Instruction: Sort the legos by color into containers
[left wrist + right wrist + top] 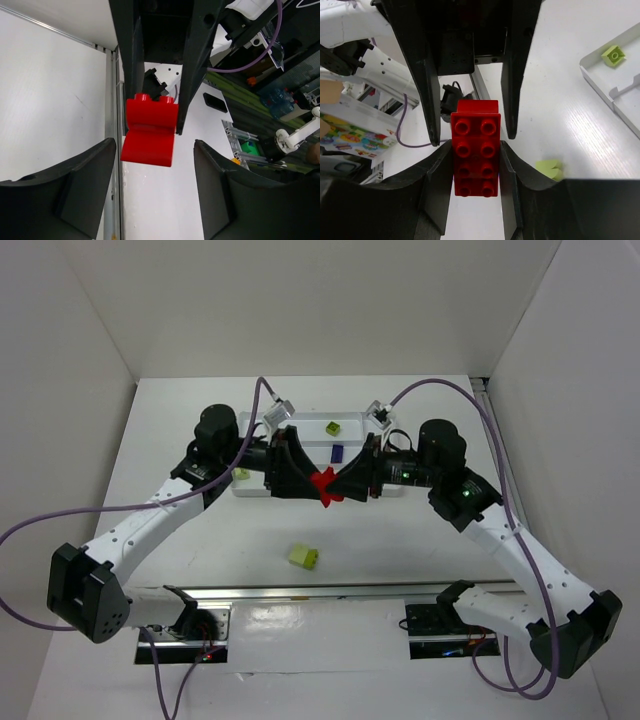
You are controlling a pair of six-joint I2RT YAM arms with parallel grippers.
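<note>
A red lego point(326, 487) hangs over the table in front of the white tray point(300, 418). My right gripper point(337, 488) is shut on it; in the right wrist view its fingers point(436, 186) press both long sides of the brick point(475, 150). My left gripper point(312, 484) faces it, open. In the left wrist view the brick's point(150, 134) end lies between my wide-apart fingers point(75, 185) without touching. A lime lego point(332, 427) and another point(241, 474) lie in tray compartments. A larger pale yellow-green lego point(303, 556) lies on the table.
A small dark blue piece point(338, 452) lies in the tray's middle. The pale yellow-green lego also shows beside my right finger in the right wrist view point(549, 168). A metal rail point(320, 592) runs along the table's near edge. White walls enclose the table.
</note>
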